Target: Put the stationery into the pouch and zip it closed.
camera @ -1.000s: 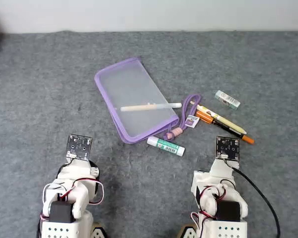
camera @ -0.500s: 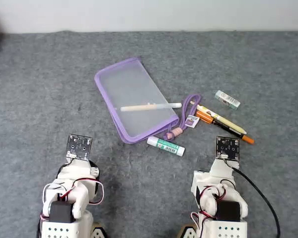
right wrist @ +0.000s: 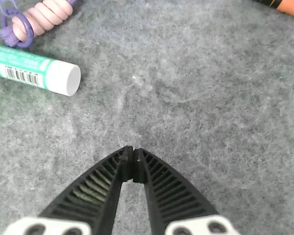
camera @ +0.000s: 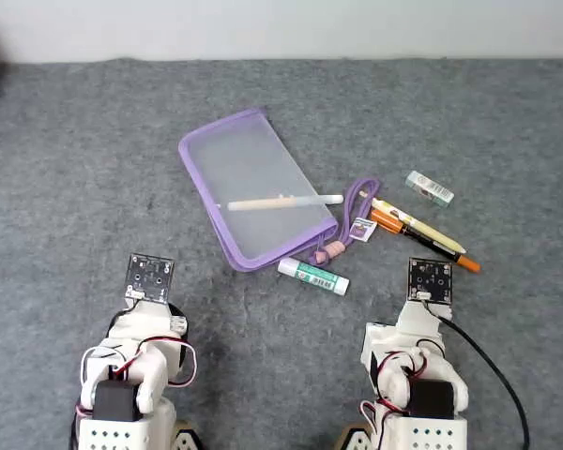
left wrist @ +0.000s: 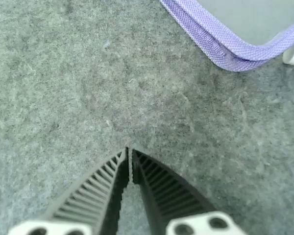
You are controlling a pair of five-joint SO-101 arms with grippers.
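A translucent pouch (camera: 253, 187) with purple edging lies flat mid-table, a white pen (camera: 283, 202) resting across it. Beside its lower corner lie a green-and-white glue stick (camera: 312, 276), a pink zipper pull (camera: 330, 251) on a purple cord, an orange marker (camera: 422, 237), a yellow pen (camera: 420, 226) and a small eraser (camera: 429, 187). Both arms sit folded at the near edge. My left gripper (left wrist: 131, 166) is shut over bare carpet, short of the pouch corner (left wrist: 235, 54). My right gripper (right wrist: 133, 164) is shut, with the glue stick (right wrist: 34, 73) and pink pull (right wrist: 41, 17) ahead of it.
Grey carpet (camera: 94, 141) covers the whole table, with a white wall along the far edge. Open carpet lies to the left of the pouch and between the two arms.
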